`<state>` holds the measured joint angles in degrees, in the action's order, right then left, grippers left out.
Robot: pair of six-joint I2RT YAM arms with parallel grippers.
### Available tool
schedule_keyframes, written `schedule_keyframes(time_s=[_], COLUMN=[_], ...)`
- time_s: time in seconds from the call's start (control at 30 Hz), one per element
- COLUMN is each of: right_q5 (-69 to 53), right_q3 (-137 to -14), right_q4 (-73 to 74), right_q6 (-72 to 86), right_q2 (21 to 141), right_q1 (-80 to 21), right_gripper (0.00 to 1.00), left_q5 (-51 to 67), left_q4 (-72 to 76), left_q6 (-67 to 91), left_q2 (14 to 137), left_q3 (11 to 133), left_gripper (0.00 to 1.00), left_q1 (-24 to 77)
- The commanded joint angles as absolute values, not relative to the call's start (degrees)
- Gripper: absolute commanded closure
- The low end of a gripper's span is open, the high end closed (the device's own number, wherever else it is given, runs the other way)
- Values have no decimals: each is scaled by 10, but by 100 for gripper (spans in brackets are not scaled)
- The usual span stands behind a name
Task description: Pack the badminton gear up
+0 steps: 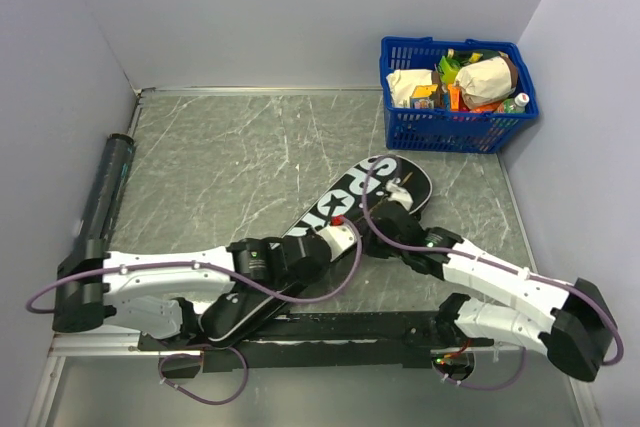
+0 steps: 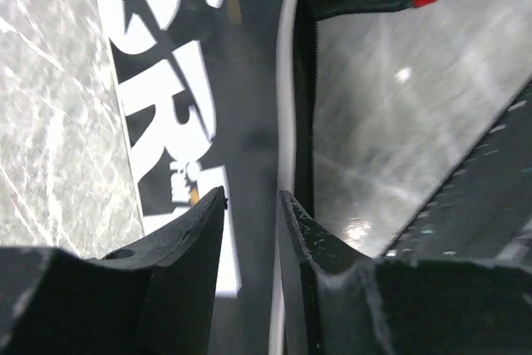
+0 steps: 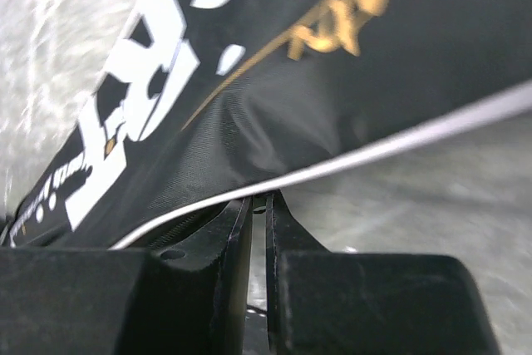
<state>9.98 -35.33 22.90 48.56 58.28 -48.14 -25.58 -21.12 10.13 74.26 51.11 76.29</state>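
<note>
The black racket bag (image 1: 372,179) lettered "SPORT" lies diagonally across the middle of the table. My left gripper (image 1: 340,230) rests on its middle. In the left wrist view the gripper (image 2: 249,201) has the bag's (image 2: 166,81) fabric and white piping between its narrowly spaced jaws. My right gripper (image 1: 392,197) is at the bag's right edge. In the right wrist view it (image 3: 258,199) is pinched shut on the piped edge of the bag (image 3: 332,64). The long dark tube (image 1: 108,182) lies along the left wall. No rackets or shuttlecocks show.
A blue basket (image 1: 455,127) of groceries stands in the back right corner. A black rail (image 1: 330,332) runs along the near edge between the arm bases. Walls close in the left, back and right sides.
</note>
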Motion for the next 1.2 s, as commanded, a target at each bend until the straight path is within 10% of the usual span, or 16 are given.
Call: schedule_keyframes(time_s=[0.0, 1.17], right_q5=[159, 58], right_q3=[-311, -253], right_q4=[265, 136], right_q6=[548, 561], right_q2=[531, 642], right_q1=[-436, -458], right_gripper=[100, 100], left_q5=[-252, -55], left_q4=[-264, -205], left_q6=[141, 162], left_q2=[685, 982], left_q3=[557, 520], left_gripper=[62, 76], left_q1=[769, 662])
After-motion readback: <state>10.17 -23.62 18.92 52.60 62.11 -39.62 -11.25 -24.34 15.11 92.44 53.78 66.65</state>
